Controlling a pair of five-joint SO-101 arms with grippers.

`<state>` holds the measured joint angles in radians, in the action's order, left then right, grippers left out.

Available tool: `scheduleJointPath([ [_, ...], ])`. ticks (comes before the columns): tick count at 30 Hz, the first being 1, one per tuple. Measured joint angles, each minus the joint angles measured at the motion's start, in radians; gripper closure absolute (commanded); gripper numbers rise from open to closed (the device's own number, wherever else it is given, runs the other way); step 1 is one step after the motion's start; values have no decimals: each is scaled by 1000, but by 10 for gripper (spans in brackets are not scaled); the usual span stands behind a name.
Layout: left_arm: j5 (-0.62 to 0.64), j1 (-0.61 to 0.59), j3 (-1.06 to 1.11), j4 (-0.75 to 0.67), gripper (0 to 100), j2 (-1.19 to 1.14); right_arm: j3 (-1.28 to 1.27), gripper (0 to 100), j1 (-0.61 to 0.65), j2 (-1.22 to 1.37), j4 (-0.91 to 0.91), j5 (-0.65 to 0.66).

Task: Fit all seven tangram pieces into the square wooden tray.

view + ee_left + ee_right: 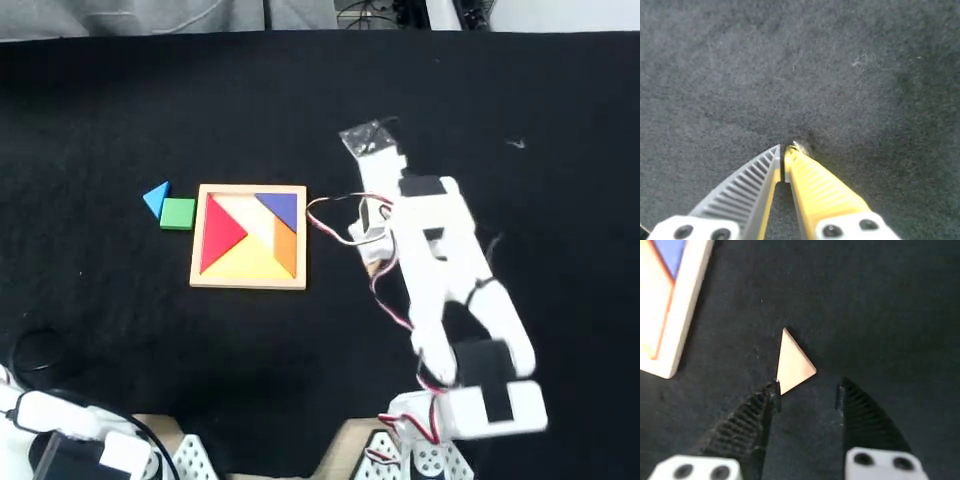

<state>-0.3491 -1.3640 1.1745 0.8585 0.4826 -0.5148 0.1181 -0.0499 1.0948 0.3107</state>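
Note:
The square wooden tray [249, 283] lies left of centre and holds a red triangle [220, 232], a yellow triangle [250, 260], a blue piece [279, 206] and an orange piece [286, 245]. A light blue triangle [156, 198] and a green square [178, 213] rest on the cloth just left of the tray. A pale pink triangle [792, 362] lies flat on the cloth beside the tray's corner [682, 315]. My right gripper [806, 389] is open just short of it, one fingertip [771, 390] at its near corner. My left gripper [784, 149] is shut on nothing above bare cloth.
Black cloth covers the whole table. The white right arm [430, 250] stretches over the cloth to the right of the tray, with loose wires [335, 225] hanging near the tray's edge. The left arm [60, 430] sits folded at the front left corner beside a black round object [38, 350].

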Motion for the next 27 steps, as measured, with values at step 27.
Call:
scheduleJointPath([
  [27, 0, 18, 0, 0, 970, 0, 109, 797, 52, 206, -6, -6],
])
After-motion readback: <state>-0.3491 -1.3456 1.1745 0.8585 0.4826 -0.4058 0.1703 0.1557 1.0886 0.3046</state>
